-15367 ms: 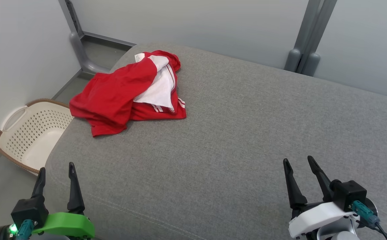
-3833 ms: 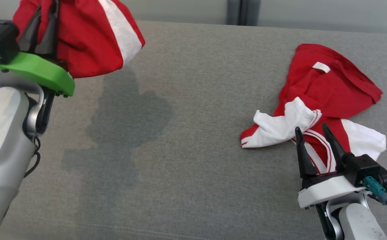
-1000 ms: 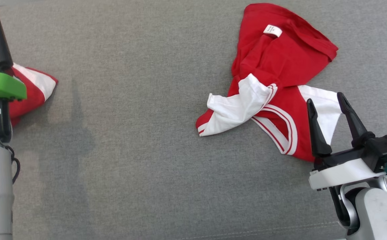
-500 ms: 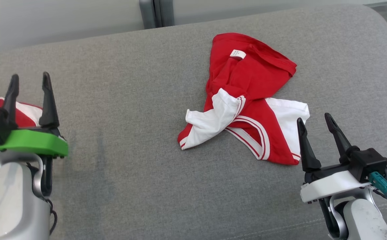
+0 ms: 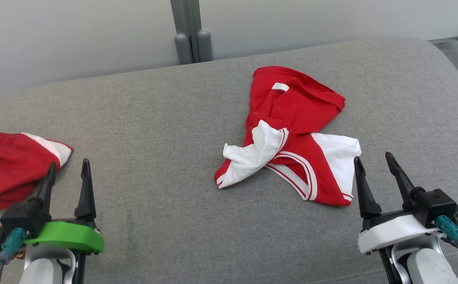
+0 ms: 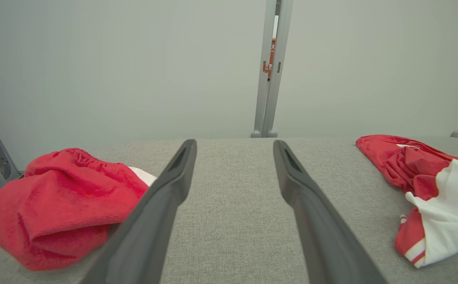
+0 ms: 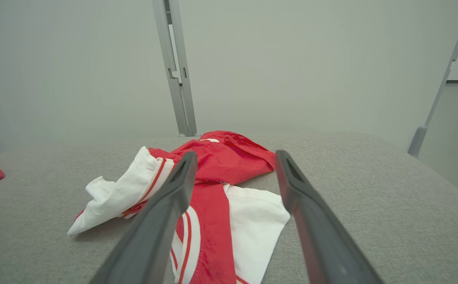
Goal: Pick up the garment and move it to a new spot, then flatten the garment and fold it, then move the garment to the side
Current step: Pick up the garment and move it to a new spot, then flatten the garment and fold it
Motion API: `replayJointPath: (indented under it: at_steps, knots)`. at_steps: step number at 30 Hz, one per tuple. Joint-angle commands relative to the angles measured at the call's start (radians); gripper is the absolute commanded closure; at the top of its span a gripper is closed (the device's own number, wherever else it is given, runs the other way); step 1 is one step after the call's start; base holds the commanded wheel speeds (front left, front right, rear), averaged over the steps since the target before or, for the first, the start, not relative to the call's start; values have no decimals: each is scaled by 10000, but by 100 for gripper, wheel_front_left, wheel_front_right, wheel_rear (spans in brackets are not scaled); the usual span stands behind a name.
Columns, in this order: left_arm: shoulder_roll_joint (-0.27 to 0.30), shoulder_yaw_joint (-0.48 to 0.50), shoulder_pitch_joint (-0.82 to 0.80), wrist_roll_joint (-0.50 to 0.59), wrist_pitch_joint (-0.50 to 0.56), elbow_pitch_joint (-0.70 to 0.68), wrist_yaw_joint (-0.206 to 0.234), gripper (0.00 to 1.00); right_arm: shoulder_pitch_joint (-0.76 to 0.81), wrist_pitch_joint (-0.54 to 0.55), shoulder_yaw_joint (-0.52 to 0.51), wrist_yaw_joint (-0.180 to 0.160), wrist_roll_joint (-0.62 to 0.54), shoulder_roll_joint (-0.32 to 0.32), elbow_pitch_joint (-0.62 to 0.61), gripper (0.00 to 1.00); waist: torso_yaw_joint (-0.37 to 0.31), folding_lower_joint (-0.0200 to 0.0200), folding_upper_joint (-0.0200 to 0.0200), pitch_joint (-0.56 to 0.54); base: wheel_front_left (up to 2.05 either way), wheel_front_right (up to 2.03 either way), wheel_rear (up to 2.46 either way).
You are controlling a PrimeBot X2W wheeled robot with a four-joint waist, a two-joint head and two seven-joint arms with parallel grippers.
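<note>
My left gripper [image 5: 68, 162] open and empty, above the grey cushion [image 5: 158, 126], crumpled red shorts [image 5: 4, 169] just beside its fingers, my right gripper [image 5: 372, 156] open too, red and white shirt [image 5: 296, 114] lying bunched just ahead of it

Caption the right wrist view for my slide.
Open right gripper faces a crumpled red-and-white garment on the grey cushion.

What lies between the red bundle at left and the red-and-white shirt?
Bare grey cushion, in the head view, from bundle to shirt; the left gripper stands beside the bundle.
</note>
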Motion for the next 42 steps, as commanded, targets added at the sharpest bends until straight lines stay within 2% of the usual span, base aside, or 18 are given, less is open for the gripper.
replayJointPath:
  at_steps: [1, 18, 42]
  knots:
    - [-41, 75, 312, 77, 6, -151, 58, 0, 134, -44, -39, 1, 42, -24, 11, 0, 88, 0, -1, -152, 0, 0, 0]
    - [-620, 186, 1757, -36, 6, -837, 285, 0, 603, 140, -64, 1, 127, 82, 11, 0, 357, 0, -1, -480, 0, 0, 0]
    - [-749, 215, 1784, 143, 6, -759, 170, 0, 606, 176, 12, 1, 142, 66, 122, 0, 478, 0, -1, -522, 0, 0, 0]
